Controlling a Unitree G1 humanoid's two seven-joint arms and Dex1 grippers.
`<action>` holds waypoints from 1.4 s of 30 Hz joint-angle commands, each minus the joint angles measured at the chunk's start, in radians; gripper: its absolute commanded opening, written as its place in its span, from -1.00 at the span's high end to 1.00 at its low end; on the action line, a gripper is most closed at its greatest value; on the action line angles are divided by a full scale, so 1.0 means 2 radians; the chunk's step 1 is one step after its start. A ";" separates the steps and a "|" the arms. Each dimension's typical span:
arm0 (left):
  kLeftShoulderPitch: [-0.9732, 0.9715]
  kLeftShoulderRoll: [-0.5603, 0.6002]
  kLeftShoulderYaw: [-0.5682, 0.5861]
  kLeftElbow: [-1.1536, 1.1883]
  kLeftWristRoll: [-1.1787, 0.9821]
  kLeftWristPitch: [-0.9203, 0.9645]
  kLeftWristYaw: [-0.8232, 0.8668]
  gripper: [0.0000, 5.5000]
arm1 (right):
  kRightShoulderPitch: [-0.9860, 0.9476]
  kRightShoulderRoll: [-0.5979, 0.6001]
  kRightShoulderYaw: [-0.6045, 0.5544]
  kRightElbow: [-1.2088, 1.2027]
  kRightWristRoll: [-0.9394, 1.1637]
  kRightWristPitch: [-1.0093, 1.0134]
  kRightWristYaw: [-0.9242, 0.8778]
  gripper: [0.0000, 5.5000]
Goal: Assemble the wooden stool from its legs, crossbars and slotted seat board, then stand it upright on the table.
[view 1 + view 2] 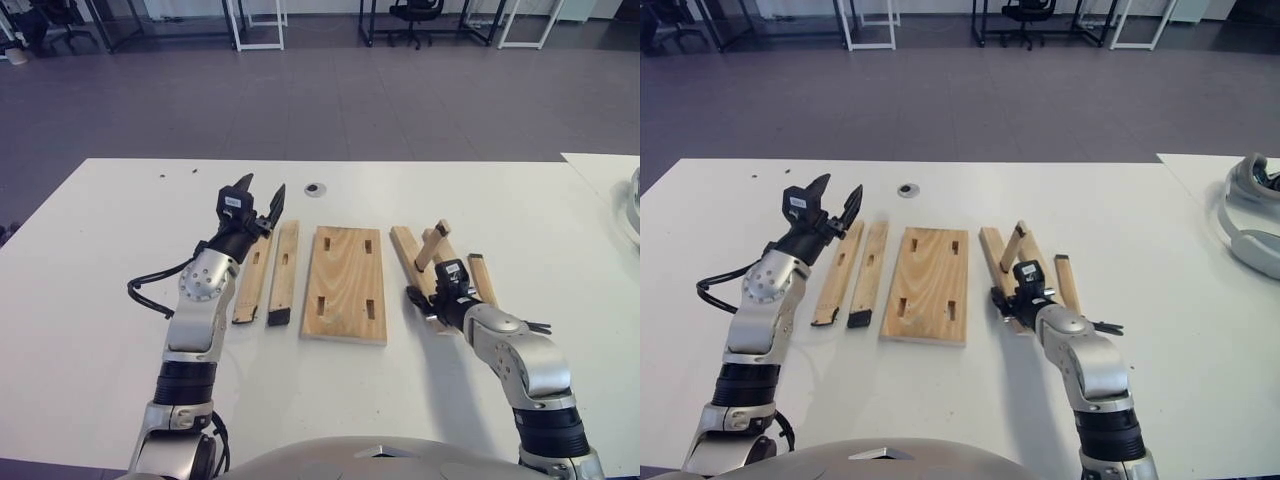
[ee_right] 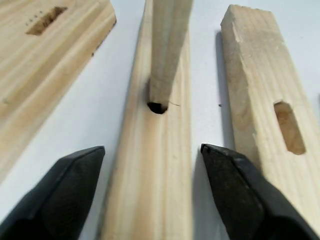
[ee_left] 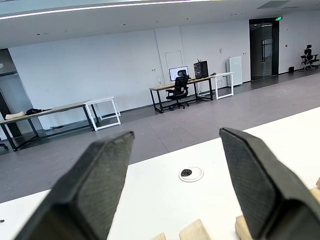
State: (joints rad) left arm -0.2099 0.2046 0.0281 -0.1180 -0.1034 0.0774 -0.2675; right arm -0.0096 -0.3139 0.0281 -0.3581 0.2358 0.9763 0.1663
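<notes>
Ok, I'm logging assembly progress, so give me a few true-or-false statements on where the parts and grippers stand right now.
1. The seat board lies flat on the table with nothing fitted in its slots. True.
2. The left gripper is shut on a leg. False: it is open and holds nothing, near the far ends of the left legs.
3. A crossbar stands pegged into a hole in the right leg. True.
4. The right gripper is clamped on the seat board. False: it is open, with one finger on either side of the right leg.
</notes>
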 commanded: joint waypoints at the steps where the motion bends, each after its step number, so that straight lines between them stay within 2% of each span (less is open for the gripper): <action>1: 0.003 0.000 -0.005 0.002 0.012 0.000 0.007 -0.15 | -0.009 -0.004 0.006 0.007 -0.003 0.007 0.009 -0.18; 4: 0.003 -0.009 -0.002 -0.001 -0.004 0.018 0.009 -0.15 | -0.021 0.004 0.005 0.029 -0.009 -0.001 0.007 0.03; 6: -0.002 -0.024 0.010 -0.013 -0.049 0.058 0.004 -0.15 | -0.025 0.007 0.002 0.032 -0.009 -0.007 0.007 0.18; 7: -0.006 -0.036 0.023 -0.023 -0.088 0.088 0.003 -0.22 | -0.027 0.006 0.001 0.028 -0.007 -0.010 0.010 0.24; 12: -0.055 -0.070 0.097 -0.027 -0.256 0.243 0.048 -0.48 | -0.062 -0.001 -0.003 -0.017 0.009 -0.038 0.041 0.24; 17: -0.105 -0.116 0.134 -0.033 -0.420 0.362 0.098 -0.48 | -0.110 -0.013 0.035 -0.031 0.012 -0.133 0.116 0.24; 21: -0.125 -0.133 0.147 -0.046 -0.524 0.403 0.134 -0.48 | -0.130 -0.022 0.063 -0.022 0.007 -0.191 0.160 0.24; 23: -0.125 -0.128 0.142 -0.053 -0.543 0.412 0.144 -0.48 | -0.130 -0.014 0.068 -0.025 0.014 -0.214 0.173 0.24; 30: -0.115 -0.116 0.126 -0.058 -0.552 0.410 0.154 -0.11 | -0.119 -0.016 0.074 -0.039 0.020 -0.245 0.196 0.24; 41: -0.070 -0.109 0.110 -0.098 -0.558 0.385 0.155 0.62 | -0.111 -0.025 0.077 -0.038 0.009 -0.256 0.200 0.24; 42: -0.065 -0.109 0.109 -0.100 -0.560 0.384 0.157 0.63 | -0.108 -0.026 0.080 -0.040 0.008 -0.257 0.202 0.24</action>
State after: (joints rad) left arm -0.3644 -0.0158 0.2594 -0.3005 -1.2087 0.8424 0.0334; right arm -0.2326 -0.3542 0.1794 -0.4249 0.2663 0.4759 0.5654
